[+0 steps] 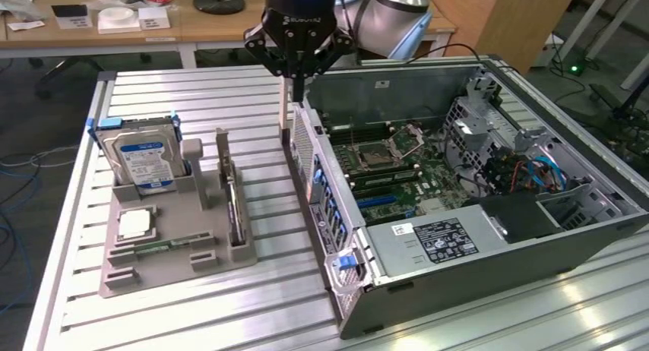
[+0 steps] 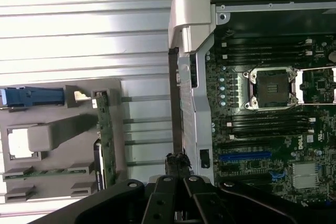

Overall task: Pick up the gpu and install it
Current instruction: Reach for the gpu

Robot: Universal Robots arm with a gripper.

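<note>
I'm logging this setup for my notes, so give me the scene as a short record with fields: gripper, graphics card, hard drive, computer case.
gripper: shut, above the back wall of the computer case
graphics card: standing on edge in a slot of the grey tray, apart from the gripper
hard drive: upright in the same tray
computer case: open on its side, motherboard exposed
task state: card not yet picked up

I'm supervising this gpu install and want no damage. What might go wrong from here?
1. The shut gripper hangs right over the case's rear wall; dropping straight down might strike it.
2. The gpu stands edge-on in the narrow slot of the tray; a skewed grasp could jam or bend it.
</note>
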